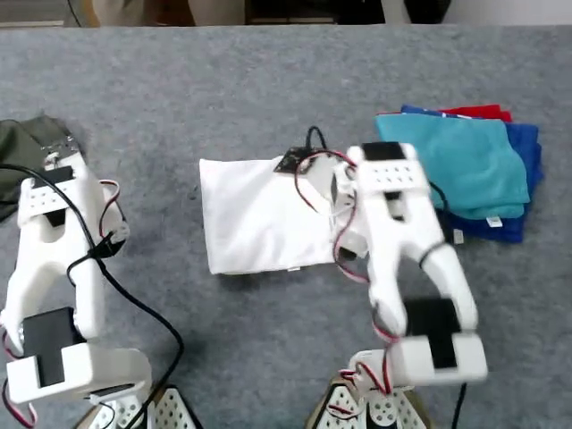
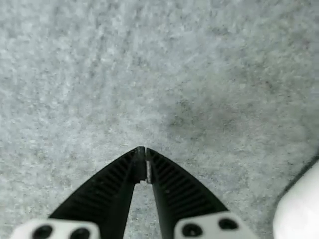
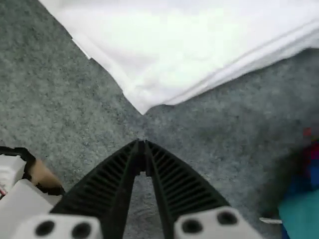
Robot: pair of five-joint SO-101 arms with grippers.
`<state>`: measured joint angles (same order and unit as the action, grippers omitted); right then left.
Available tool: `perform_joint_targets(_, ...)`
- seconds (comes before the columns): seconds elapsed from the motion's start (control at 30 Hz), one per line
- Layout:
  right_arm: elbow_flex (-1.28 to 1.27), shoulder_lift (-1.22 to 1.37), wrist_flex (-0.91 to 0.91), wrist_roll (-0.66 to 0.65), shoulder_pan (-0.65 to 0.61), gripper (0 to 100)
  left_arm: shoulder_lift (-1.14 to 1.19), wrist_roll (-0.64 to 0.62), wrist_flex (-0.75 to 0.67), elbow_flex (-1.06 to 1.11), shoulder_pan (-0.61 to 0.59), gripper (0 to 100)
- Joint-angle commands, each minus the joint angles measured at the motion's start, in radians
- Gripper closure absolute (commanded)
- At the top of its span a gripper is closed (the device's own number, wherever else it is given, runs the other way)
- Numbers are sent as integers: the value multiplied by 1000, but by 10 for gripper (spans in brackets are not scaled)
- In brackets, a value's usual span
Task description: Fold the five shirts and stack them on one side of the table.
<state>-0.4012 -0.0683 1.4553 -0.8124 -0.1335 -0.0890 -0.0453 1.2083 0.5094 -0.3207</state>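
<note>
- White shirt (image 1: 264, 223): folded into a rectangle and lying flat mid-table, between your two arms. In the right wrist view one corner of it (image 3: 189, 45) points at the fingertips.
- Finished stack: it sits on the right side of the table, well apart from the white shirt.
- Stack order: teal shirt (image 1: 465, 165) on top, blue shirt (image 1: 525, 147) under it and sticking out along the far and right edges. The red shirt (image 1: 478, 112) shows as a sliver at the far edge.
- Dark olive shirt (image 1: 22, 152): unfolded and bunched at the left table edge, partly cut off by the frame.
- Right gripper (image 3: 143, 149): its black fingers (image 3: 174, 181) are pressed together with nothing between them. The tips are low over the cover, just off the white shirt's near corner and not touching the cloth. The stack's edge is off to one side in this view.
- Right arm (image 1: 402, 223): it stretches from its base at the near edge up between the white shirt and the stack. Its wrist hides the shirt's right edge, and red and black wires (image 1: 304, 192) loop over the cloth there.
- Left gripper (image 2: 144, 164): its fingers (image 2: 114, 184) are closed tip to tip and holding nothing, with bare grey cover beneath.
- Left arm (image 1: 49, 241): it stands on the left side with its wrist just beside the dark olive shirt, well apart from the white one. A black cable (image 1: 134, 304) trails from it to the near edge.
- Grey table cover (image 1: 223, 89): a fuzzy felt-like surface under everything.
</note>
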Motion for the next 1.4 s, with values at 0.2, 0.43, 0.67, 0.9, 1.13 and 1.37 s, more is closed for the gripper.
perform_joint_targets(0.2,-53,-232,-21,160,-21,995,22,-124,-117,-285,353,980)
perform_joint_targets(0.43,-142,-237,-118,319,-22,995,317,-219,-58,-594,508,980)
perform_joint_targets(0.67,-196,-232,-295,402,-50,995,601,-215,-40,-845,430,980)
perform_joint_targets(0.9,-374,-166,-735,480,-174,995,691,-210,-11,-898,423,980)
perform_joint_targets(1.13,-226,73,-671,519,-94,996,699,-210,-18,-898,427,980)
perform_joint_targets(1.37,35,182,-373,512,13,996,693,-209,-11,-898,423,980)
